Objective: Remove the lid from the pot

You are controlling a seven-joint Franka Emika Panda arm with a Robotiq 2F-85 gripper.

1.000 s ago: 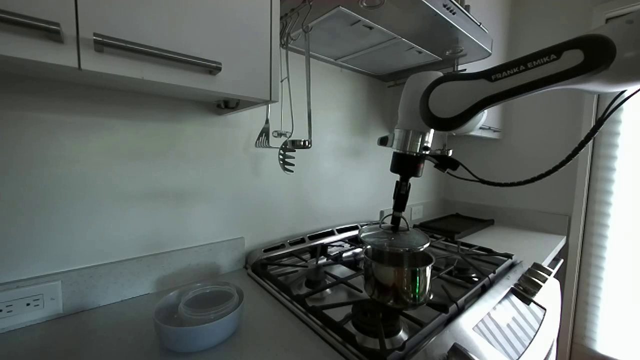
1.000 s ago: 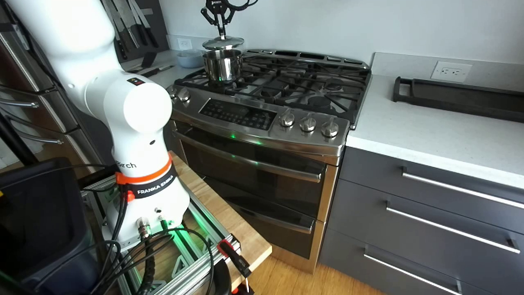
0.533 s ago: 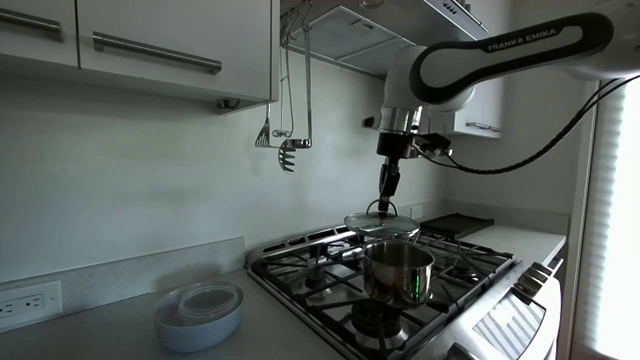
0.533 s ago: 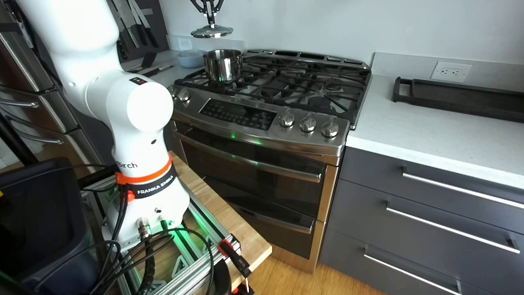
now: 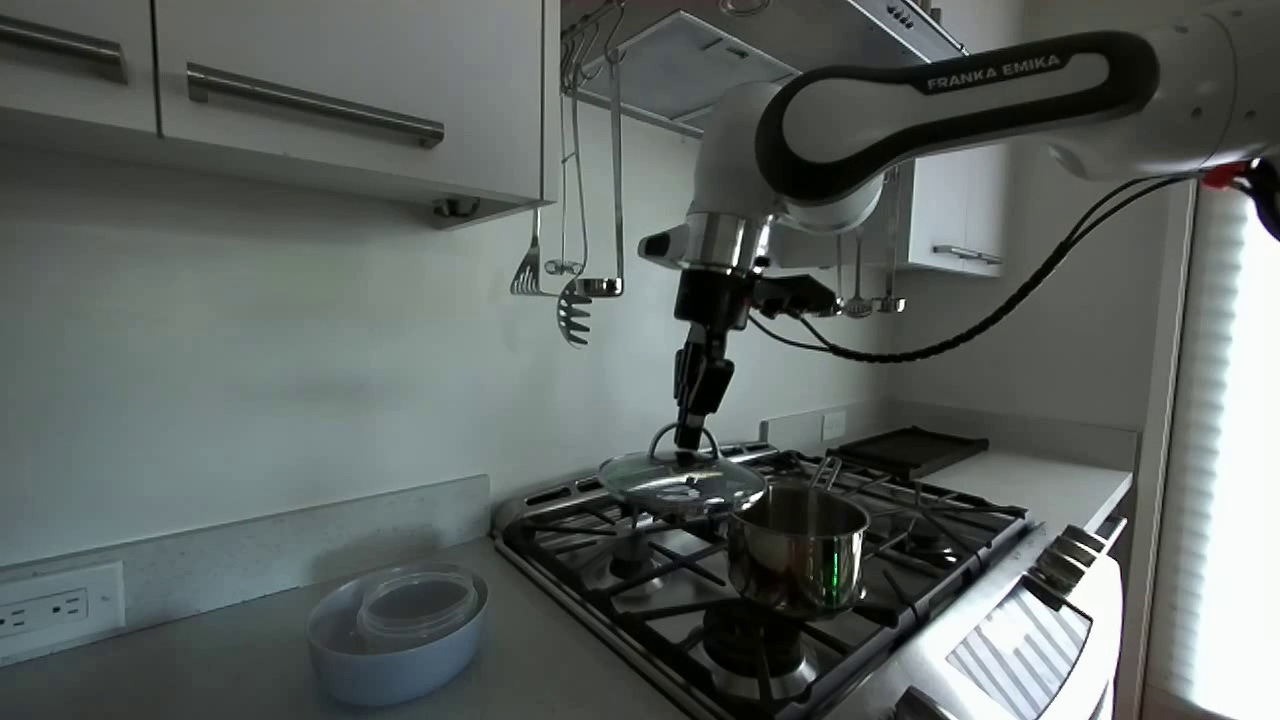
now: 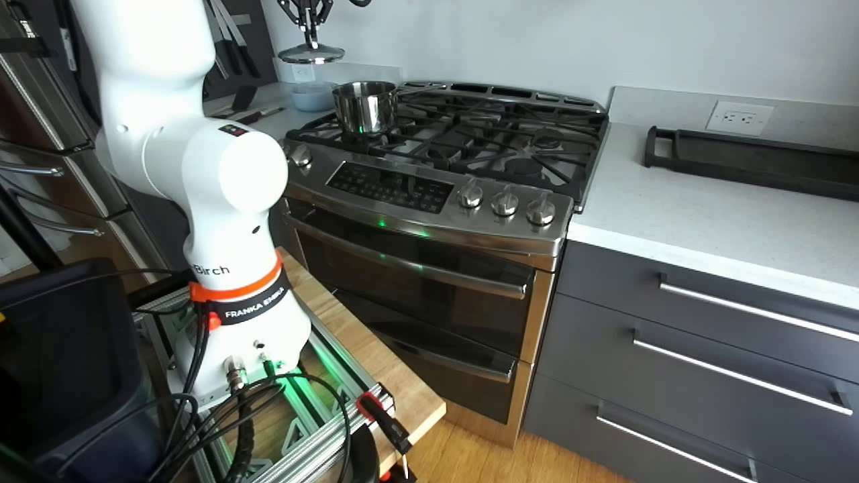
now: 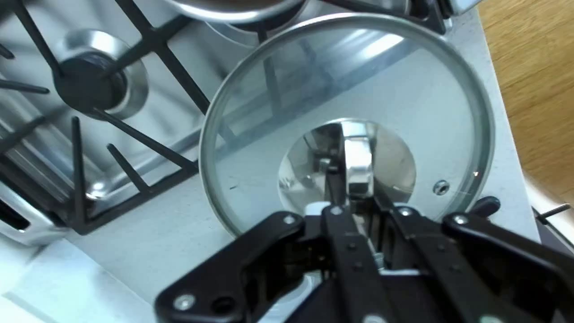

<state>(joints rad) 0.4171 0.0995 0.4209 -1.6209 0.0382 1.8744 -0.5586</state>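
One domed glass lid (image 5: pixel 680 486) is hanging above and beside the uncovered stainless-steel pot (image 5: pixel 797 552) on the cooktop surface (image 5: pixel 672 550), the gripper (image 5: pixel 688 437) pinching the lid's arched metal handle (image 7: pixel 358 163), presumably because this is giving a central, balanced hold.

Top edge sliced the pot (image 7: pixel 233 12) in the wrist view! In an exterior view it clipped the gripper (image 6: pixel 311 40), the right edge a black tray (image 6: pixel 765 162)!

the lid (image 7: pixel 332 98) is glossy glass, its handle (image 7: pixel 358 166) polished metal; the pot (image 6: pixel 366 109) shiny steel; the grates (image 7: pixel 179 73) matt.
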